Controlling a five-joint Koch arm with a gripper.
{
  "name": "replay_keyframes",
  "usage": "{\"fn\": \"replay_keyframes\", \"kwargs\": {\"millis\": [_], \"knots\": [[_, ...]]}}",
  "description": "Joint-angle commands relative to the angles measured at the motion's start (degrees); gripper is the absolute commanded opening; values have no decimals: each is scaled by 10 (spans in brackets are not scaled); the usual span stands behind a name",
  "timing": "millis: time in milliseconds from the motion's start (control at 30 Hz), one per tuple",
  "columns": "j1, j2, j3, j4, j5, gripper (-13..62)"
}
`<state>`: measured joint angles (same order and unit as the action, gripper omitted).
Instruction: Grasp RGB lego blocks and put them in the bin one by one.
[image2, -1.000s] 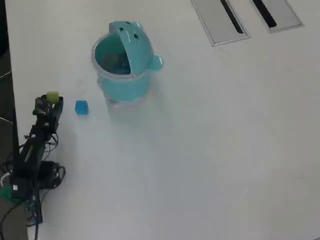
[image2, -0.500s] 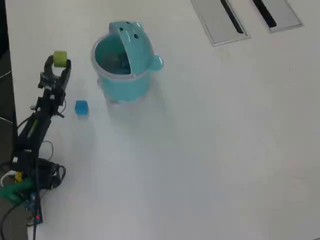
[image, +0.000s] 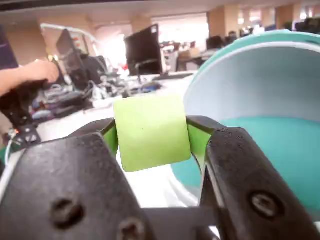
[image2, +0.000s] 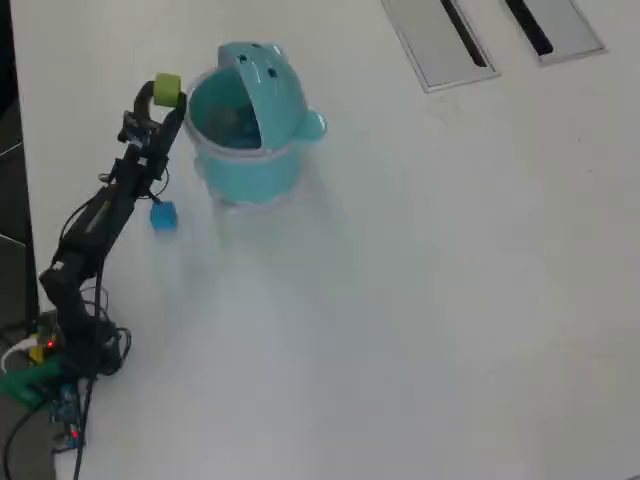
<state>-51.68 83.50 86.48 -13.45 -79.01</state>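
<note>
My gripper (image2: 166, 93) is shut on the yellow-green lego block (image2: 167, 88), held in the air just left of the bin's rim in the overhead view. In the wrist view the block (image: 151, 131) is pinched between both black jaws of the gripper (image: 152, 135). The teal bin (image2: 245, 150) stands with its face lid (image2: 272, 85) flipped up; its opening (image: 260, 95) fills the right of the wrist view. A blue lego block (image2: 163, 215) lies on the table beside the arm. Something dark lies inside the bin; I cannot tell what. The red block is out of view.
The white table (image2: 420, 300) spreads to the right. Two grey slotted panels (image2: 440, 40) sit at its far edge. The arm's base and cables (image2: 60, 370) occupy the lower left corner by the table's left edge.
The arm has lifted and swung right and away from its base with the yellow-green block, from beside the blue block up to the bin's left rim. The blue block has stayed put.
</note>
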Motion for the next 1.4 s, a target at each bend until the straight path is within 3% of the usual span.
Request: {"fn": "replay_keyframes", "kwargs": {"millis": [0,333,367,400,700,1367], "knots": [[9,-5,-91,-25,-4,40],[98,-57,-115,-70,-11,47],[106,-64,-114,-80,-65,125],[109,-65,-111,-80,-80,148],[106,-60,-77,-81,-164,265],[5,99,138,-116,-171,285]]}}
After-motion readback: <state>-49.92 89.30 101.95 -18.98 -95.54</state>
